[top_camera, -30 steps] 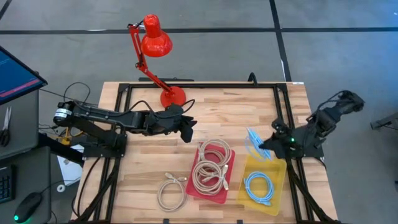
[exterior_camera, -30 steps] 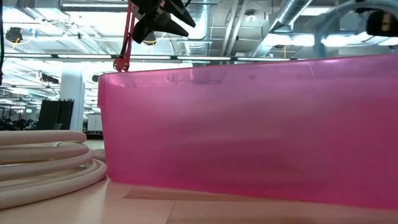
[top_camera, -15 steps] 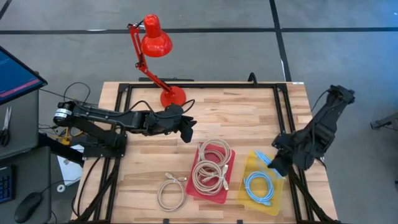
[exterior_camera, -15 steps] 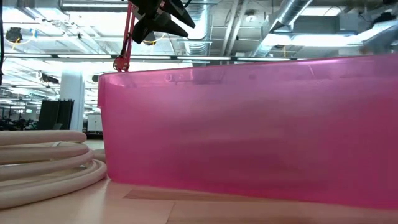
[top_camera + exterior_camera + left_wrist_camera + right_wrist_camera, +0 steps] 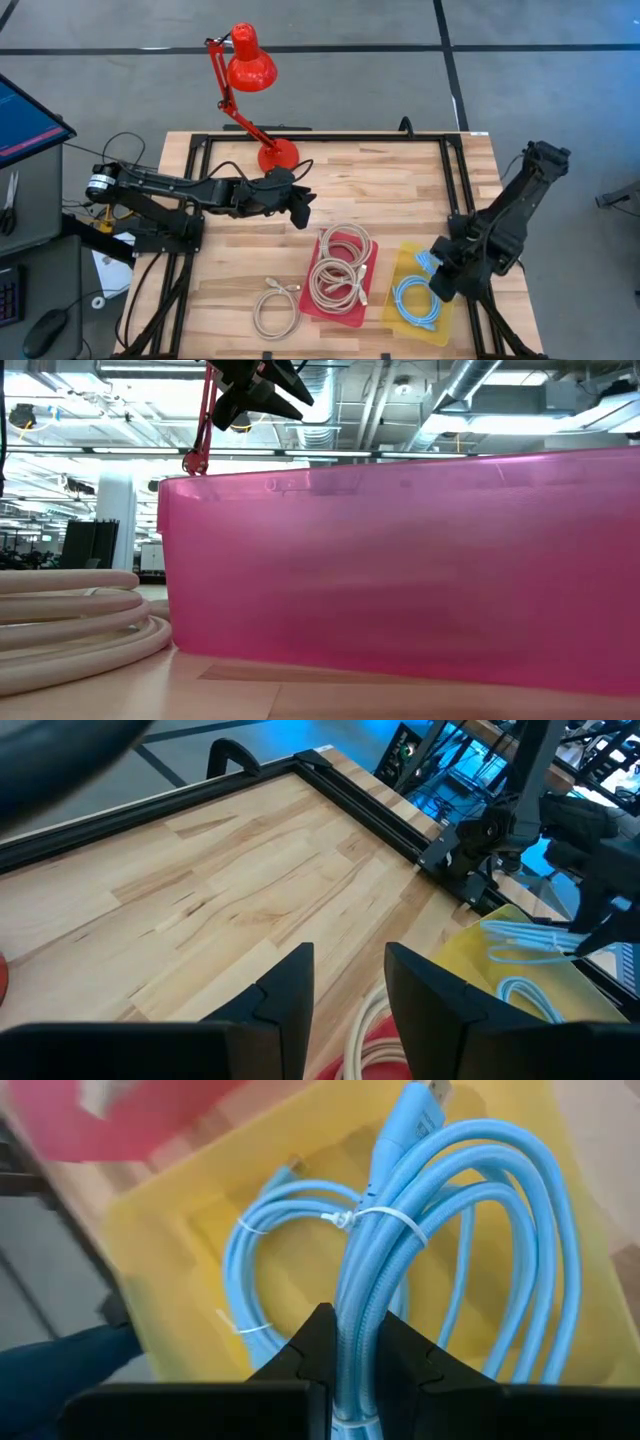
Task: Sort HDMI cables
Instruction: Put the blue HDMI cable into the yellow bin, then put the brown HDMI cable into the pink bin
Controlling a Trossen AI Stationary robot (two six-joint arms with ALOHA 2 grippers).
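Pinching a light blue cable coil between its closed fingers, the right gripper hangs over the yellow tray at the right front part of the table. The held coil dangles above that tray, where a second light blue coil already lies flat on the tray floor. From above, the right arm's wrist covers much of the tray's far right corner, and only a bit of the held blue cable shows at its edge.

Just beside the yellow tray, on its left, sits the pink tray, holding beige coils stacked one partly over another. One more beige coil lies on the bare wood, just left of the pink tray near the front edge.

Farther back and to the left, the left gripper hovers above the table with its fingers parted and nothing between them. A red desk lamp stands at the table's far edge, behind that gripper.
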